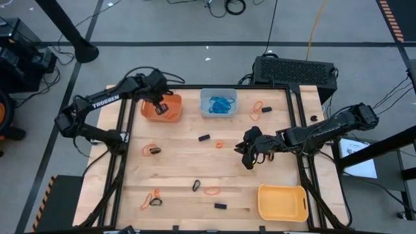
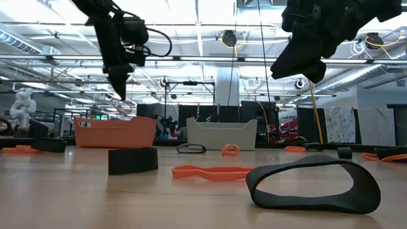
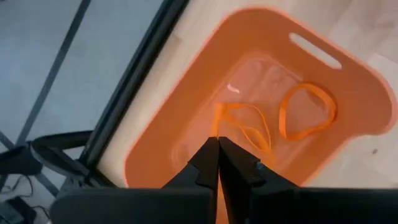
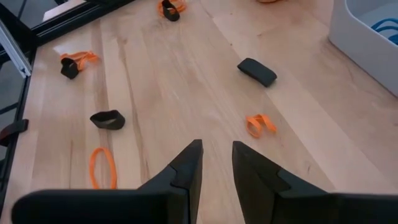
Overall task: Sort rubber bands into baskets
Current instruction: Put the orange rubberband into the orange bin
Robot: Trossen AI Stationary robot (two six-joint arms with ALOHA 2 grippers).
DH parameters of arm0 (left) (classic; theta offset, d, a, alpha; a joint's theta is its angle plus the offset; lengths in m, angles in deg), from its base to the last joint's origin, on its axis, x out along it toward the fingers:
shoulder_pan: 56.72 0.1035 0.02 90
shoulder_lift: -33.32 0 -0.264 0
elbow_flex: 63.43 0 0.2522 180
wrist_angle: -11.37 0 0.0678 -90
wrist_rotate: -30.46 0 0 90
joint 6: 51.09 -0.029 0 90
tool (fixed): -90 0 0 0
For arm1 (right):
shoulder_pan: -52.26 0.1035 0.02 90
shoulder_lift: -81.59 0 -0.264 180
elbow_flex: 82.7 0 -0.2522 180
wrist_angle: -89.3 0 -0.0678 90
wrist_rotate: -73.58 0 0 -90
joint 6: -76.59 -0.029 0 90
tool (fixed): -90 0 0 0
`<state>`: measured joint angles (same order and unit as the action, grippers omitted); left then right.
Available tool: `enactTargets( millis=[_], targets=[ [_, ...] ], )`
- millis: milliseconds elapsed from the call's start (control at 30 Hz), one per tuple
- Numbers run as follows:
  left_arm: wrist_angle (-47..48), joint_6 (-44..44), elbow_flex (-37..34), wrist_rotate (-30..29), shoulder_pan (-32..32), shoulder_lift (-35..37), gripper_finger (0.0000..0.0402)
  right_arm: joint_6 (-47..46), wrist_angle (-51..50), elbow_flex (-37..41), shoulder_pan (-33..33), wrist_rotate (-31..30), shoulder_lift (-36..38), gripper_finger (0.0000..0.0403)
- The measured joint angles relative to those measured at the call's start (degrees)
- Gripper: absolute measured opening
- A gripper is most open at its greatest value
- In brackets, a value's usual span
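The left gripper [image 3: 218, 149], fingers together on a thin orange rubber band [image 3: 242, 127], hangs over the far-left orange basket [image 1: 161, 108].

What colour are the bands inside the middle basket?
Blue bands in the pale basket; the high view shows it best.

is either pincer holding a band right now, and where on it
The left pincer, over the orange basket, is shut on a thin orange band at one end of its loop. The right pincer holds nothing.

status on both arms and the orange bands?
Left tool shut over the orange basket, pinching a thin orange band. Right tool open, empty, above table centre. Loose bands remain on the table; nothing blocking.
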<state>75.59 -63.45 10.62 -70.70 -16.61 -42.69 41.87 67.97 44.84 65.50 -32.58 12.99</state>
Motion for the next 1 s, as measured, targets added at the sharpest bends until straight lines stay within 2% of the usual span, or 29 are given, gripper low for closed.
enactTargets(
  millis=[200, 400, 567, 767, 1000],
  targets=[
    [2.34, 1.93, 0.00, 2.72, -0.01, 0.00, 0.0061, 0.00, -0.02, 0.00, 0.00, 0.00, 0.00, 0.0080],
    [4.96, 3.42, 0.02, 2.96, 0.01, 0.00, 0.0102, -0.07, 0.00, 0.00, 0.00, -0.02, 0.00, 0.0080],
    [13.14, 8.17, 0.02, 12.70, -1.13, 0.00, 0.0111, -0.13, -0.02, 0.00, 0.00, -0.02, 0.00, 0.0080],
    [23.90, 17.05, -3.27, 18.29, -7.62, 0.02, 0.0111, -0.11, -0.02, 0.00, 0.00, 0.00, 0.00, 0.0080],
    [21.87, 24.96, -13.57, 19.82, -17.64, 0.00, 0.0111, -0.83, -0.04, 0.00, 0.04, 0.00, 0.00, 0.0080]
  ],
)
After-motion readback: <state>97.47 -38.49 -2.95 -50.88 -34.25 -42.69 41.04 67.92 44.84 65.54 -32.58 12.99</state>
